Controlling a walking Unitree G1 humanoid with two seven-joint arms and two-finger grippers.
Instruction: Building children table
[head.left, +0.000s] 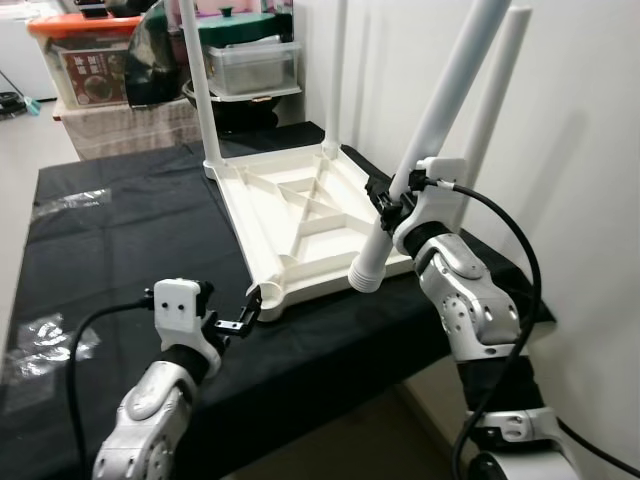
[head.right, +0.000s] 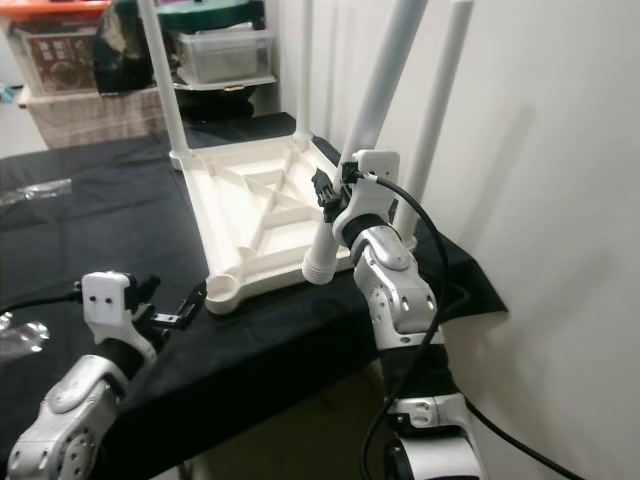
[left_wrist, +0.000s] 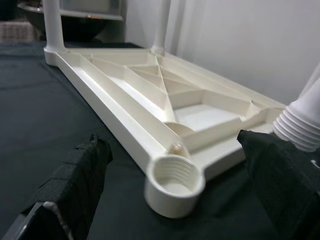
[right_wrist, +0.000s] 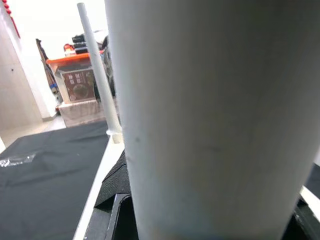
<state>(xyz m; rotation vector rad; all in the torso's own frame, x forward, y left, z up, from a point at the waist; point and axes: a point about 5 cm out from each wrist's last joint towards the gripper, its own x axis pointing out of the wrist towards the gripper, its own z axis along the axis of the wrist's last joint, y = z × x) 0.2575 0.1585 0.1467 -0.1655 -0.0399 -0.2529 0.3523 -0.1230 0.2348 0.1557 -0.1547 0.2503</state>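
The white plastic tabletop (head.left: 300, 225) lies upside down on a black cloth (head.left: 120, 250) that covers a work surface beside a white wall (head.left: 580, 150). Its ribbed underside faces up. Three legs stand upright in corner sockets: one at the far left corner (head.left: 197, 80), one at the far right corner (head.left: 338, 70), one at the near right corner (head.left: 495, 110).

The near left corner socket (left_wrist: 173, 181) is open, with thread visible inside its round wall.

The right gripper (head.left: 392, 200) is clamped around the fourth leg (head.left: 425, 150). This leg is tilted, its upper end leaning toward the wall. Its ribbed lower end (head.left: 366, 274) hangs over the near edge of the tabletop, between the open socket and the near right leg, and is not seated in any socket.

The left gripper (head.left: 245, 315) sits low at the near left corner, fingers (left_wrist: 77, 182) spread apart, one on either side of the open socket, holding nothing.

Storage bins (head.left: 85, 55) and a clear container (head.left: 250, 65) stand beyond the far end of the surface.
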